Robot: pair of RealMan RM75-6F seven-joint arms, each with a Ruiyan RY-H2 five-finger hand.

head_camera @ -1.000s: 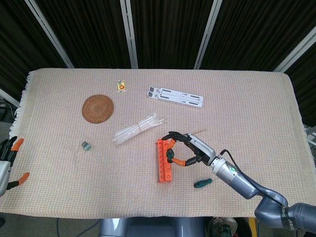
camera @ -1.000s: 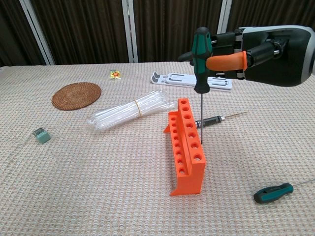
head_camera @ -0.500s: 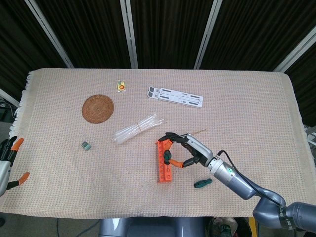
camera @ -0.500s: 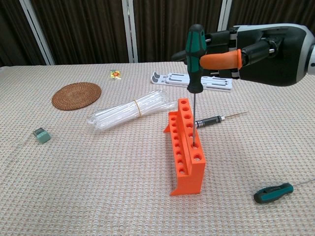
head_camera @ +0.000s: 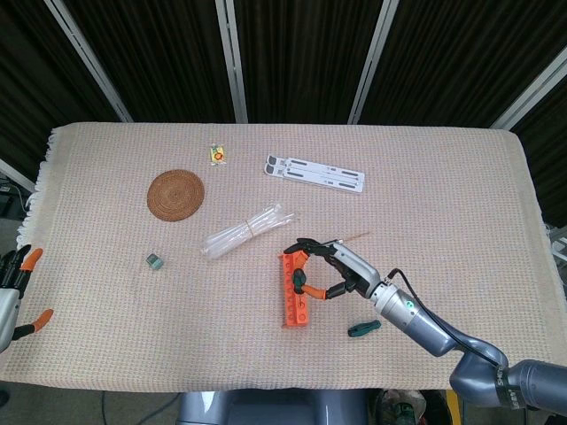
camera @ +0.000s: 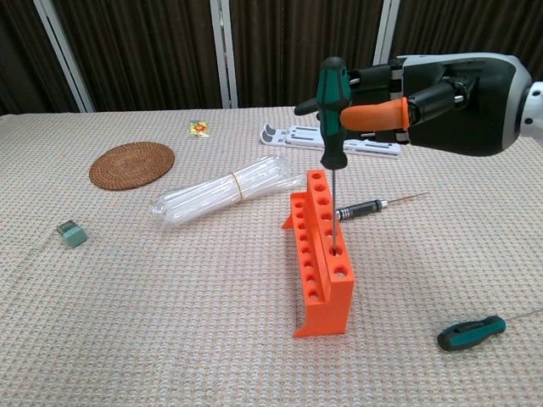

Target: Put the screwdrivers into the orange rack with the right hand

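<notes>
My right hand (camera: 424, 93) (head_camera: 341, 270) grips a green-handled screwdriver (camera: 330, 106) upright, its shaft tip entering a hole near the front of the orange rack (camera: 321, 254) (head_camera: 293, 292). A black-handled screwdriver (camera: 373, 206) lies on the cloth just right of the rack. Another, with a green and black handle (camera: 472, 331) (head_camera: 363, 328), lies near the front right. My left hand (head_camera: 16, 288) shows only at the far left edge of the head view, off the table, holding nothing that I can see.
A bundle of clear tubes (camera: 225, 193) lies left of the rack. Further off are a round woven coaster (camera: 131, 164), a small teal block (camera: 72, 233), a white folding stand (camera: 331, 138) and a small yellow packet (camera: 198, 128).
The right hand has moved left and down with the green screwdriver. Its tip has gone from beside the rack's right edge into a hole of the rack.
</notes>
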